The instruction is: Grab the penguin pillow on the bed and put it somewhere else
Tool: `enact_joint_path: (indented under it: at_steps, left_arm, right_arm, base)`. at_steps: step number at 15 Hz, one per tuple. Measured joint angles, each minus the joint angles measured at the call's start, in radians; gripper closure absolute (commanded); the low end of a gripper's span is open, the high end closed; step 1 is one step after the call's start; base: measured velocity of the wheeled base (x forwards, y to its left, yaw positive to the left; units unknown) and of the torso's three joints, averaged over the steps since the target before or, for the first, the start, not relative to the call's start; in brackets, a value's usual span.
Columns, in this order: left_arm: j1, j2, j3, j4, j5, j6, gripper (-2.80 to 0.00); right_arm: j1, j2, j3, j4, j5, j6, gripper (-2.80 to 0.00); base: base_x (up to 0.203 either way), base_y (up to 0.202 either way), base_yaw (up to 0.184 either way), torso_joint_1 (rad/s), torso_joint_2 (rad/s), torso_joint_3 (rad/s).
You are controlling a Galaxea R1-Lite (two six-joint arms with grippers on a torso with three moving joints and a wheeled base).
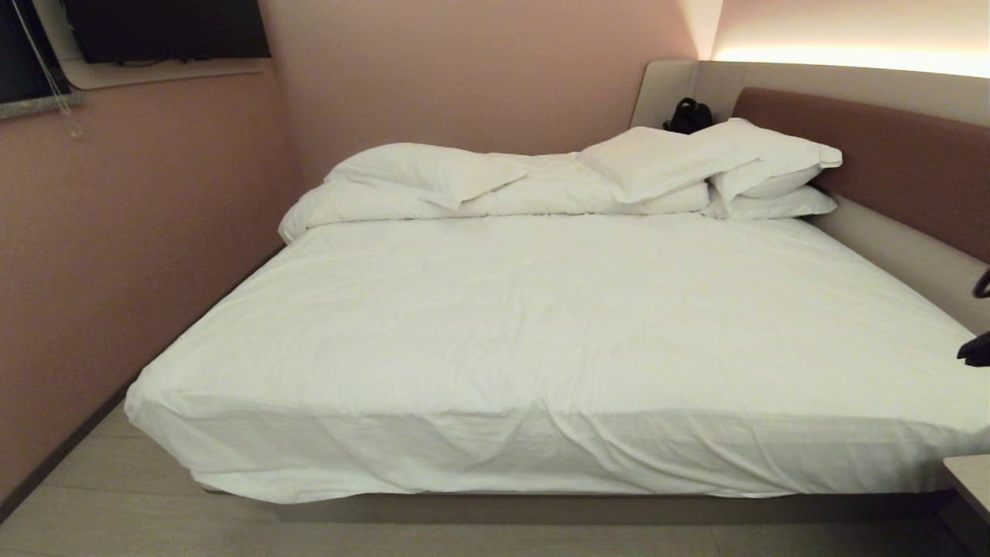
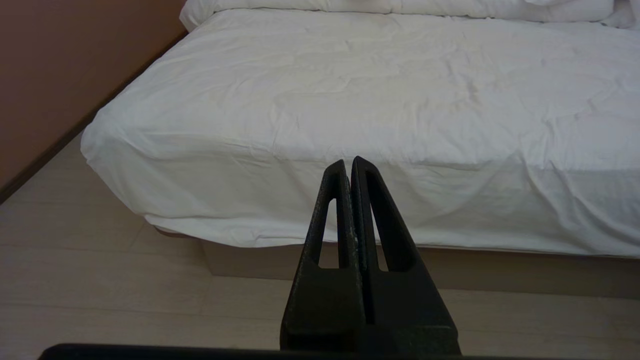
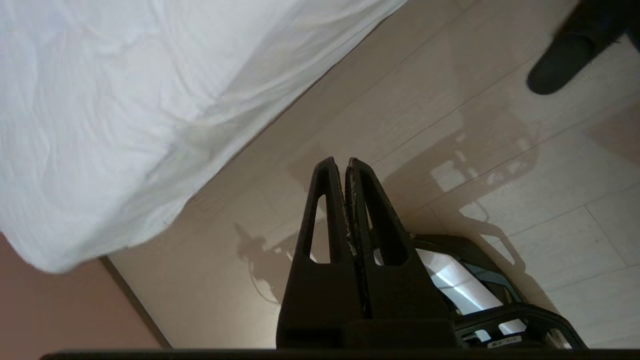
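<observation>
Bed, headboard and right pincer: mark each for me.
bed [image 1: 541, 309], head view, middle of the white sheet.
headboard [image 1: 889, 147], head view, brown upholstered face.
right pincer [image 3: 345, 162], right wrist view, tips of its shut fingers.

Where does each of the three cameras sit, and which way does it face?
Head view: high, looking down on the bed and white pillows; no gripper clearly shown.
Left wrist view: behind the shut left gripper, facing the bed's foot.
Right wrist view: behind the shut right gripper, facing the floor beside the bed.
Shared: the white bed.
</observation>
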Motion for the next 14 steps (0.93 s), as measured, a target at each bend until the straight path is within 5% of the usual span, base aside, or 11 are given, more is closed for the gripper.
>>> enact_joint_path:
  at_steps: [9,14]
  left_arm:
    - [0.000,0.000,0.000,0.000,0.000,0.000,0.00]
    - [0.000,0.000,0.000,0.000,0.000,0.000,0.00]
  right_arm:
    - [0.359,-0.339,0.207,0.003,0.002,-0.059,0.00]
    - [0.417,-0.649,0.326,-0.003,-0.012,-0.089,0.00]
  base:
    - [0.000,0.000,0.000,0.000,0.00,0.000]
    - [0.000,0.000,0.000,0.000,0.00,0.000]
